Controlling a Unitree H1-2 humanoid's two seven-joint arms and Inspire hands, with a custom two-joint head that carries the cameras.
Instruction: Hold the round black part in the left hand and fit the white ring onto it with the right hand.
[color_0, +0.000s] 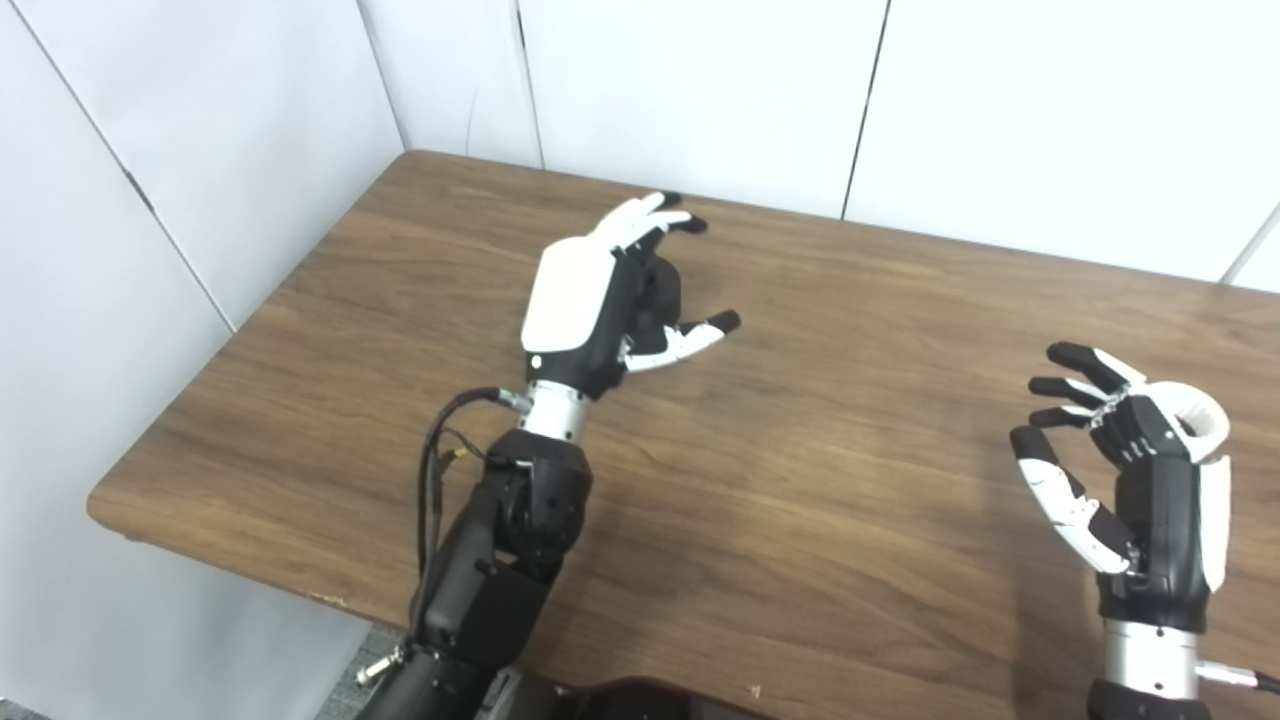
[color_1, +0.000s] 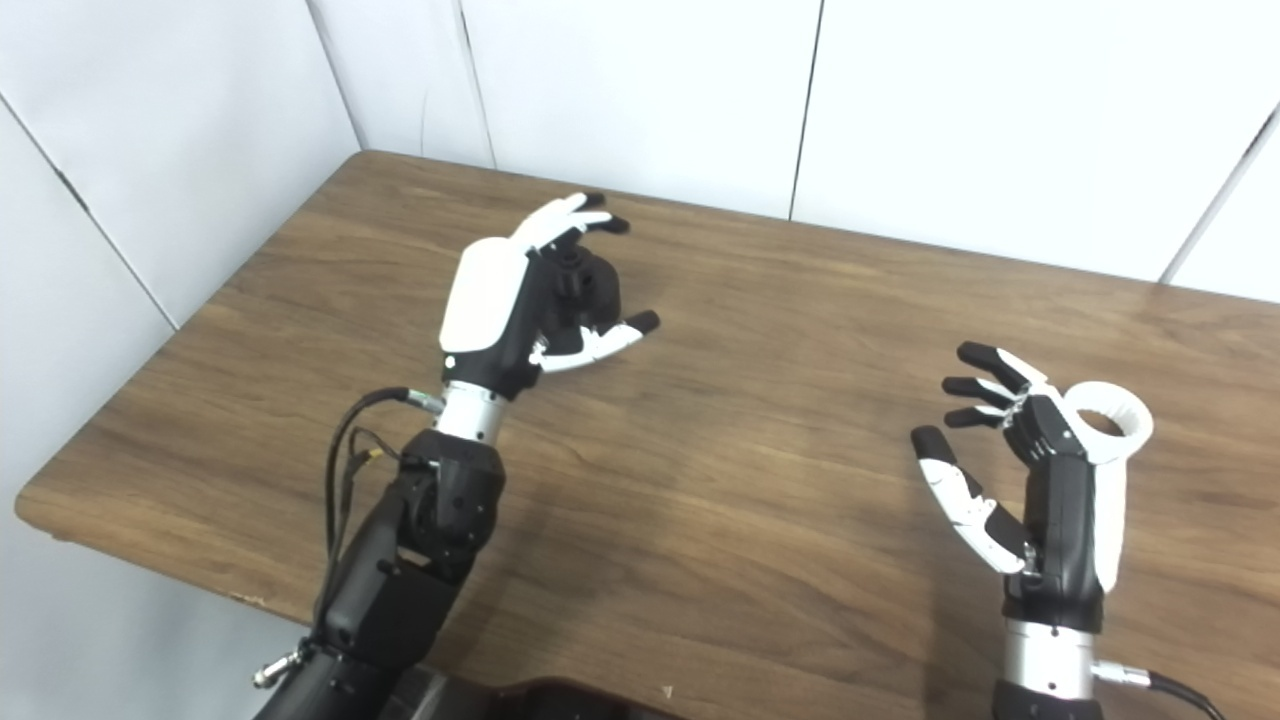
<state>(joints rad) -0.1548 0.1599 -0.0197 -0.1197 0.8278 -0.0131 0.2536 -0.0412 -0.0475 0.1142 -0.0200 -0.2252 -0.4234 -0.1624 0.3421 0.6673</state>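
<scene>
black part half hidden in curled left hand; right hand partly curled, ring behind.

Lighting was bright, even and diffuse, apparently from overhead. The brown wood-grain surface carried only soft, faint shadows beneath the arms and a mild sheen, without harsh glare. The plain white wall panels were nearly washed out. Both views were slightly soft, with fine detail smeared.

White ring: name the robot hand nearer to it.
Right. The white ring lies just behind the right robot hand, apparently unheld; the left robot hand is far across the table.
</scene>
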